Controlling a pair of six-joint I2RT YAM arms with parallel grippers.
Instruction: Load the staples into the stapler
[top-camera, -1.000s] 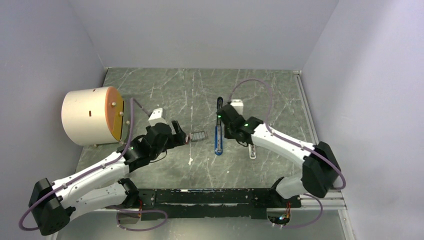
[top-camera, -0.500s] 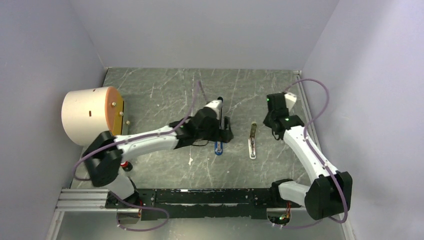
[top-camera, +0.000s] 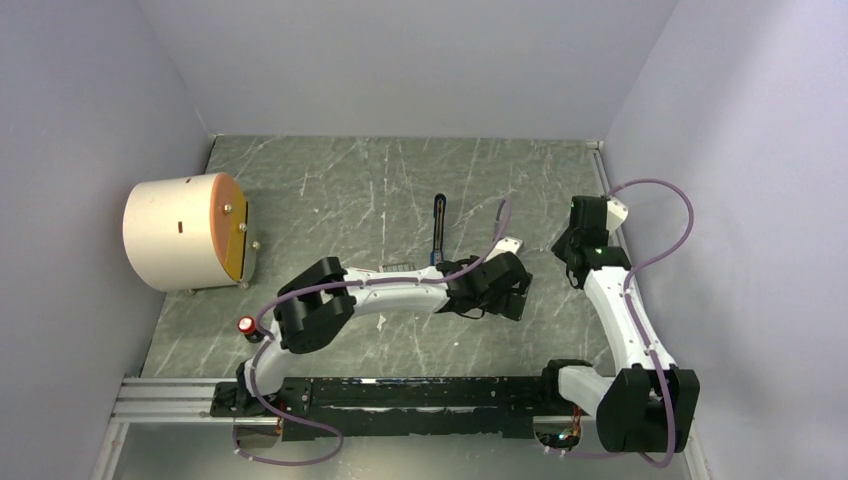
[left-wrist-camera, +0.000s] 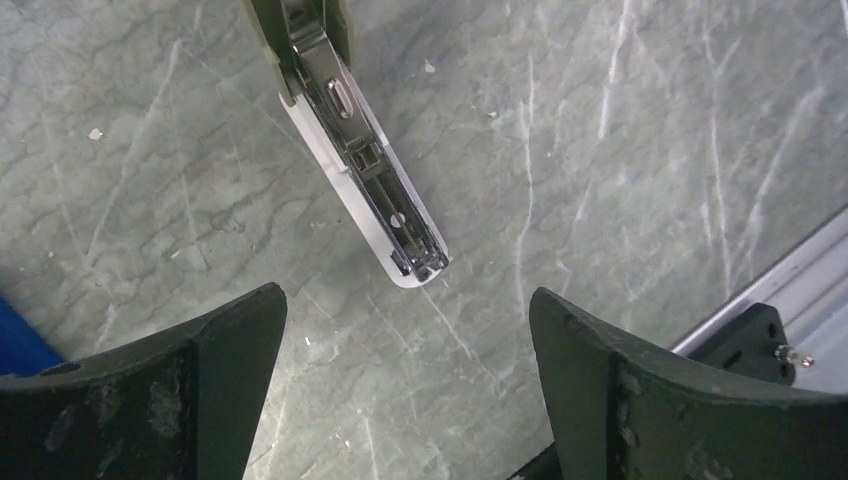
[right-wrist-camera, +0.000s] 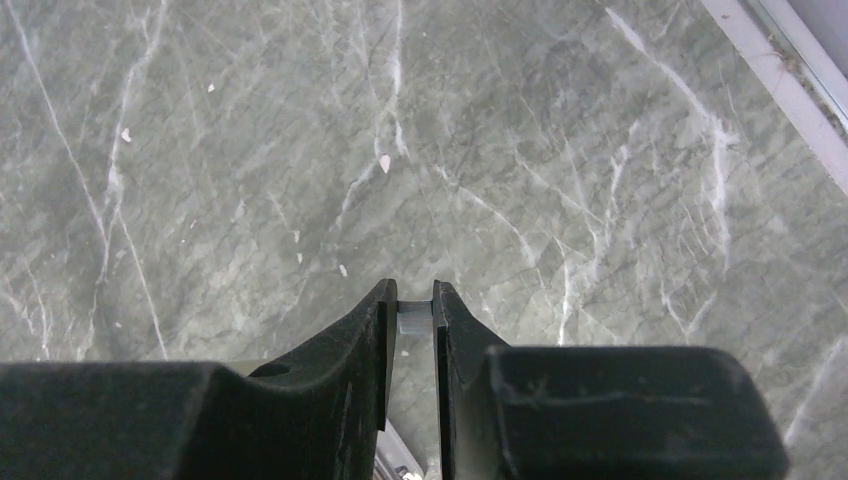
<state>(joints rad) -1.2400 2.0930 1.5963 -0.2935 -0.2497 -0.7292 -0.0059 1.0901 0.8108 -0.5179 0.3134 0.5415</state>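
- My left tool (left-wrist-camera: 405, 310) is spread wide open with nothing in it, hovering over the opened white stapler, which lies flat on the surface (top-camera: 330, 190) to the right of the blue stapler (top-camera: 437, 225)
- The blue stapler lies lengthwise, black tip at the far end, and my left arm crosses over its near end
- The staples (top-camera: 399, 267) sit just left of the blue stapler, peeking out beside that arm
- My right tool (right-wrist-camera: 412, 288) is further right of the blue stapler, fingers nearly pinched together with a pale sliver in the gap, so I can't tell if it's gripping anything
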